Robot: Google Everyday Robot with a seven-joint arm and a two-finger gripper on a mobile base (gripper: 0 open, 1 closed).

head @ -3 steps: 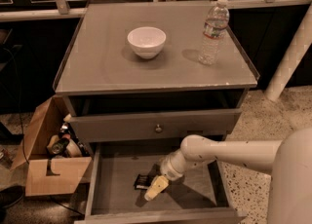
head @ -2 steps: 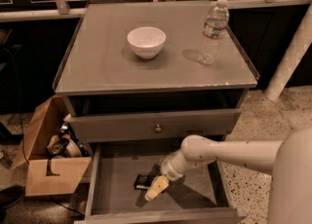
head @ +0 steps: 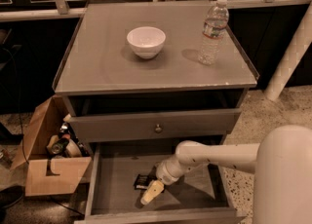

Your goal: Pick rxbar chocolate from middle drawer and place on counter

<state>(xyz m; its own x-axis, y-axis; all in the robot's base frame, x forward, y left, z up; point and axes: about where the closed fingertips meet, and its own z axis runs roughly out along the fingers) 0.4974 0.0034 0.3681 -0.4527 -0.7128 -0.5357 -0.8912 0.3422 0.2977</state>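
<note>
The large, flat, smooth grey counter [head: 107, 67] tops the cabinet, with thin raised rims along its sides. Below it, under a grey drawer front with a round metal knob [head: 158, 128], the wide, shallow grey middle drawer [head: 114, 174] stands pulled open. The robot's thick white arm [head: 219, 155] reaches into the drawer from the right. An open brown cardboard box [head: 48, 177] sits on the floor to the left of the cabinet. On the counter stand a clear plastic water bottle [head: 213, 32] and, well apart from it, a small white bowl [head: 146, 41]. The pale yellow-tipped gripper [head: 150, 194] is low over the drawer floor, at the small flat rxbar chocolate [head: 141, 181] in its black wrapper, which lies on the floor near the middle. The gripper is not clenched on the bar, though whether its fingers are open cannot be told here. The bar is likely light and fairly stiff, though its glossy wrapper may slip. The sound hold is probably across its narrow width near the middle, so that it lifts level.
</note>
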